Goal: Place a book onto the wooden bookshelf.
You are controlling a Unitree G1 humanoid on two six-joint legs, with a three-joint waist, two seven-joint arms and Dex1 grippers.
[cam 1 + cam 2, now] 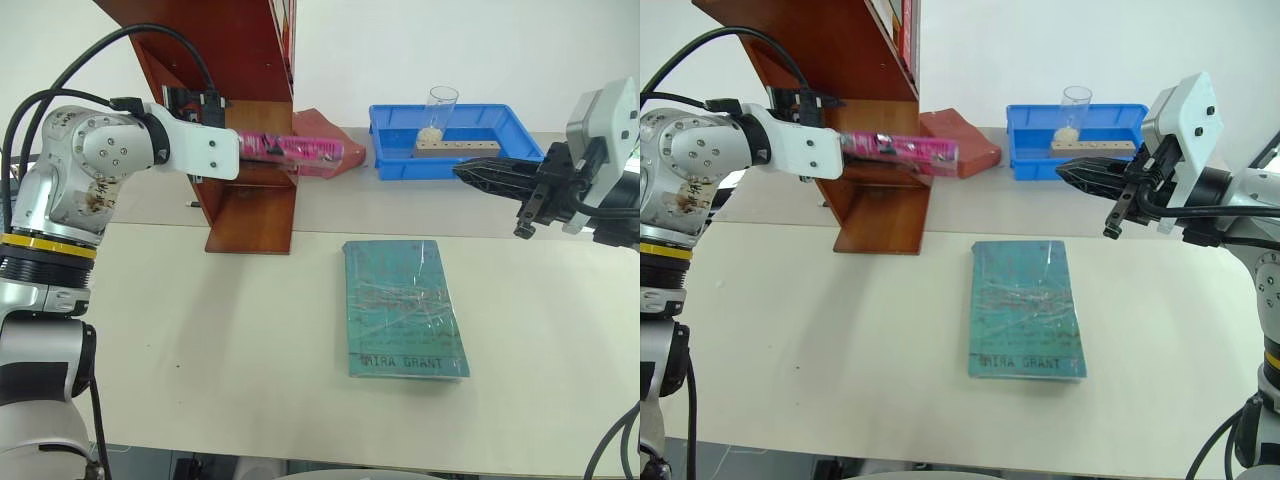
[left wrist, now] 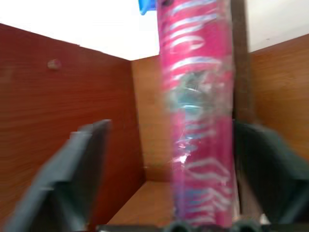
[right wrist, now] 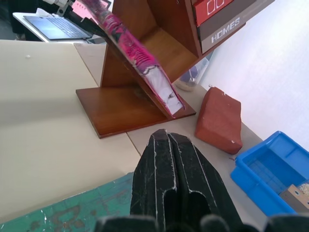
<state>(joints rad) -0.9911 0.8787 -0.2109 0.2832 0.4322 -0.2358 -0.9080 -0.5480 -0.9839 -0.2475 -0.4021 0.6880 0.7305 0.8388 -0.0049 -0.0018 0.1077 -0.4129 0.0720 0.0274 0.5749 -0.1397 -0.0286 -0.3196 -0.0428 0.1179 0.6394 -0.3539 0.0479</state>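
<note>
- Book (image 1: 300,152): pink, upper centre of head view, lying across the lower shelf of the bookshelf (image 1: 245,120); one end inside the unit, other end sticking out the open side toward the brick.
- Left gripper (image 2: 169,169): upper left of head view, reaching into the shelf. Wrist view: fingers (image 2: 72,179) spread wide, book standing between them w/ a gap on one side; other side looks close, can't tell if touching. Not clamped.
- Right gripper (image 1: 480,172): right of frame, jaws closed, empty, hovering above the table (image 1: 220,330) in front of the tray.
- Teal book (image 1: 403,306): flat on table, centre, "MIRA GRANT" along its near edge, well apart from both grippers.
- Brick (image 1: 330,128): reddish block just beside the shelf, behind the pink book's free end.
- Blue tray (image 1: 390,135): upper right-centre, holds a wooden block & a clear cup (image 1: 437,112) w/ pale bits at the bottom.
- Right wrist view: more books on an upper shelf, one spine reads "HOMES" (image 3: 227,24); laptop (image 3: 53,26) in upper left.
</note>
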